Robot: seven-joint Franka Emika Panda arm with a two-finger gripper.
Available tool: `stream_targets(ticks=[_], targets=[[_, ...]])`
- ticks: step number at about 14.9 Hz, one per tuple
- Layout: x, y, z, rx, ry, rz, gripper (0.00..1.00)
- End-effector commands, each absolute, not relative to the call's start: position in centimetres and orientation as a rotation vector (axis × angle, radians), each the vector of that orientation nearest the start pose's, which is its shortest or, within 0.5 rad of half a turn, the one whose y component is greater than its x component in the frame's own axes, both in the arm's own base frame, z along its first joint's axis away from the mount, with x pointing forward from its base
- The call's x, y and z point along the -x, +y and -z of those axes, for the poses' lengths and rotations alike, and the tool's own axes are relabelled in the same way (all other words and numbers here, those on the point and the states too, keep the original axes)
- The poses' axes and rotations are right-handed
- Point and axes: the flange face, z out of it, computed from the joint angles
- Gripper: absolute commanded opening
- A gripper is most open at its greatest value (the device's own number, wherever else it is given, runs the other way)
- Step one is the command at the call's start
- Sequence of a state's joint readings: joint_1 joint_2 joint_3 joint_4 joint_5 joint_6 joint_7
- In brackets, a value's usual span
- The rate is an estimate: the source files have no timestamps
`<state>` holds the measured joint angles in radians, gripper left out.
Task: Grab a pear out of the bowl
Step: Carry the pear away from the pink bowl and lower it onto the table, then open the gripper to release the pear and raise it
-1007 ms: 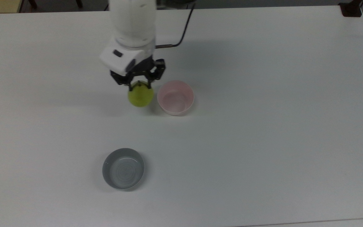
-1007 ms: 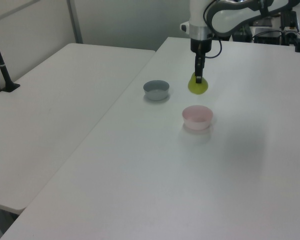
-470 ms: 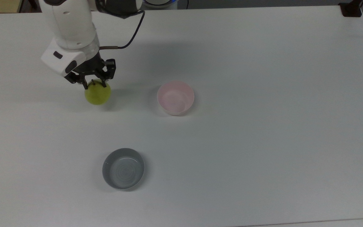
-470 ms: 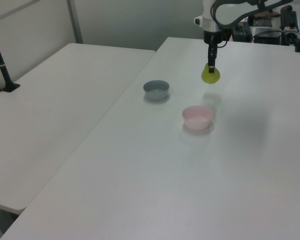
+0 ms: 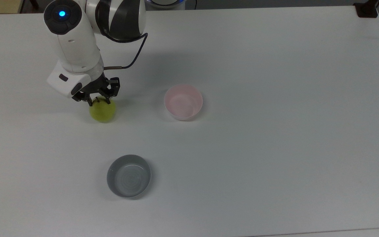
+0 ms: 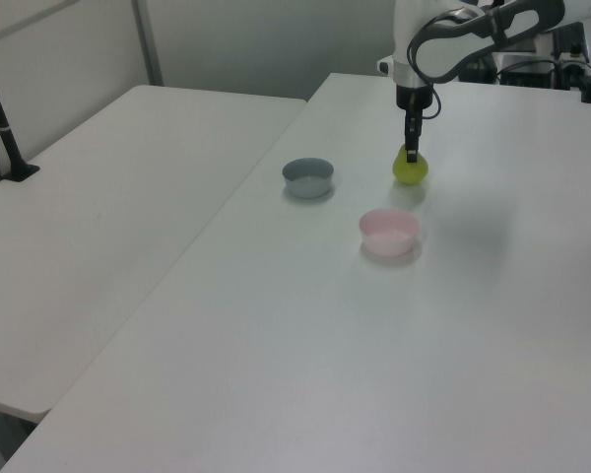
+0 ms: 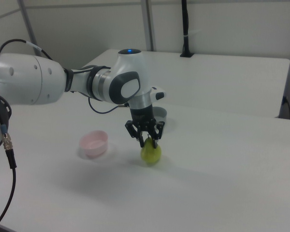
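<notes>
- End effector (image 5: 98,99) sits right on top of the pear (image 5: 103,110), fingers clamped around its narrow top by the stem. The right view shows this best (image 7: 148,140).
- The pear is out of the pink bowl (image 5: 183,101) and well to the top view's left of it. The bowl is empty.
- In the left view the pear (image 6: 410,168) looks to be at or just above the desk (image 5: 275,138). I can't tell whether its bottom touches.
- I read the step in hand as setting the pear down on the desk, clear of the bowl.
- Doing it well: I lower straight down, with no sideways drift, until the base clearly bears on the desk.
- I open only once it's seated. It's tapered with a wide base, so it could tip if dropped or nudged.
- I open both fingers evenly, then retract vertically so a fingertip doesn't drag the stem end and tip it.
- Grey bowl (image 5: 129,176) is well away toward the top view's bottom, so no clearance issue there.
- Main risk: the grip is high on a tapered top, so it could slip if I jerk.
</notes>
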<state>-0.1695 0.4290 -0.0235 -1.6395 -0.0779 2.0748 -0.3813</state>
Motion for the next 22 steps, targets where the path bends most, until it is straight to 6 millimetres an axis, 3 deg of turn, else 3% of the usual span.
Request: stream_targets(ticks=[1, 3, 5, 9, 14, 17, 22], targets=[[-66.2, -13.0, -36.5, 3.206, -0.407, -0.005, 0.5], [-66.1, -13.0, -36.6, 3.206, -0.407, -0.005, 0.65], [-66.1, -12.9, -37.1, 3.209, -0.391, -0.005, 1.0], [-65.5, -12.0, -41.2, 3.215, -0.392, 0.045, 1.0], [-64.7, -5.0, -45.4, 3.214, -0.345, 0.036, 1.0], [-63.3, 0.0, -49.0, 3.218, -0.294, 0.05, 1.0], [-59.8, 3.8, -55.0, 3.214, -0.22, 0.054, 1.0]])
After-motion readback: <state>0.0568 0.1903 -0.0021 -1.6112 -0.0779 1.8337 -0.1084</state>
